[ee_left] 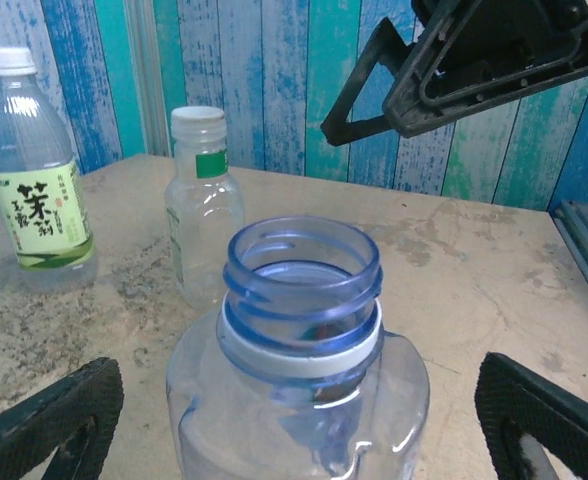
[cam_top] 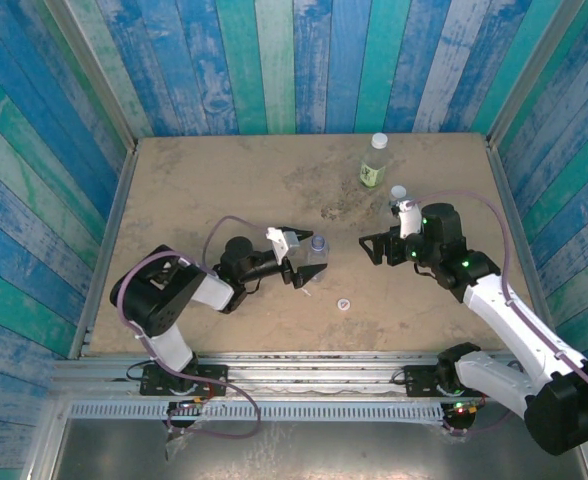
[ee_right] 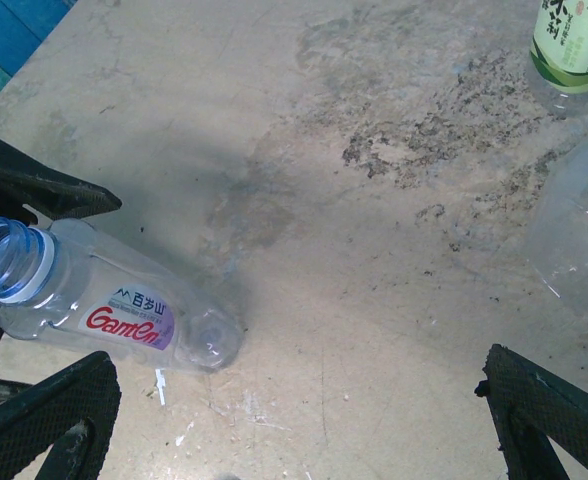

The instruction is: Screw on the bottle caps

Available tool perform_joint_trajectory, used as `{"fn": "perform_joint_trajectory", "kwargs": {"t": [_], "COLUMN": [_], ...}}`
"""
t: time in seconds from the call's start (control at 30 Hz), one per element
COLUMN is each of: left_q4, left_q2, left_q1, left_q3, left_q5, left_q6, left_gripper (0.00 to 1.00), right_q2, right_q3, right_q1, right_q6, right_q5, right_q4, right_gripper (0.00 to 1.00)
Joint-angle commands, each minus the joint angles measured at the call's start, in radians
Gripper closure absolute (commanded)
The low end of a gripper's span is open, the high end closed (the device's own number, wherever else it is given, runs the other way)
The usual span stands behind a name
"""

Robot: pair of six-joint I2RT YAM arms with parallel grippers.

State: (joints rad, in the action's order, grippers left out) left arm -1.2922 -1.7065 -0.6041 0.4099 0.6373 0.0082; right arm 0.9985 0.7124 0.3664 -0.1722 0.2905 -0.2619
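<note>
Left end effector [ee_left: 294, 430]: black ribbed fingers [ee_left: 44, 425] spread wide and gripping nothing; the bottle neck sits between them, clear of both.
Blue-tinted clear plastic bottle [ee_left: 304, 300]: uncapped, with a threaded mouth above a white collar ring and a red-and-purple label. It stands upright, mouth up, near the middle of the tabletop. It does not lie flat.
Right end effector [ee_right: 299, 425]: fingers wide apart and empty, over bare surface, apart from that bottle.
Round white cap with a red-blue mark [cam_top: 344, 304]: flat on the tabletop near the front, between the arms.
Green-labelled clear bottle [cam_top: 373, 162]: upright, white cap on, near the far edge.
Plain clear bottle [cam_top: 398, 193]: upright and capped, just beside the green-labelled one, close to the right wrist.
Tabletop [cam_top: 214, 190]: tan and matte, with dark mottled stains centre-right; the left half is open.
Edges: blue-green plank walls [cam_top: 304, 60] on three sides, metal rail [cam_top: 304, 365] at the near edge.
</note>
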Motion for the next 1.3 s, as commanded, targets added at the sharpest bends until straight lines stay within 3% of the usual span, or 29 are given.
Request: {"fn": "perform_joint_trajectory", "kwargs": {"t": [0.0, 0.07, 0.43, 0.7, 0.8, 1.03, 1.27], "left_q4": [-0.025, -0.034, 0.005, 0.017, 0.037, 0.053, 0.087], "left_q2": [-0.054, -0.069, -0.106, -0.117, -0.115, -0.110, -0.084], "left_q1": [-0.001, -0.002, -0.002, -0.002, -0.002, -0.002, -0.001], "left_q3": [0.020, 0.021, 0.059, 0.067, 0.076, 0.080, 0.070], "left_q5": [0.032, 0.043, 0.050, 0.067, 0.073, 0.079, 0.076], "left_q6": [0.043, 0.053, 0.067, 0.081, 0.088, 0.095, 0.111], "left_gripper": [0.02, 0.01, 0.15, 0.33, 0.34, 0.55, 0.51], "right_q2": [0.010, 0.015, 0.024, 0.020, 0.014, -0.014, -0.054], "right_q3": [0.026, 0.029, 0.033, 0.037, 0.034, 0.035, 0.008], "right_q1": [0.008, 0.009, 0.016, 0.018, 0.019, 0.037, 0.156], "right_q6": [-0.010, -0.012, -0.013, -0.015, -0.015, -0.032, -0.067], "right_q5": [-0.011, -0.008, -0.016, -0.020, -0.022, -0.034, -0.110], "right_q4": [0.011, 0.012, 0.005, 0.000, -0.008, -0.044, -0.090], "right_gripper": [0.04, 0.04, 0.04, 0.04, 0.04, 0.04, 0.06]}}
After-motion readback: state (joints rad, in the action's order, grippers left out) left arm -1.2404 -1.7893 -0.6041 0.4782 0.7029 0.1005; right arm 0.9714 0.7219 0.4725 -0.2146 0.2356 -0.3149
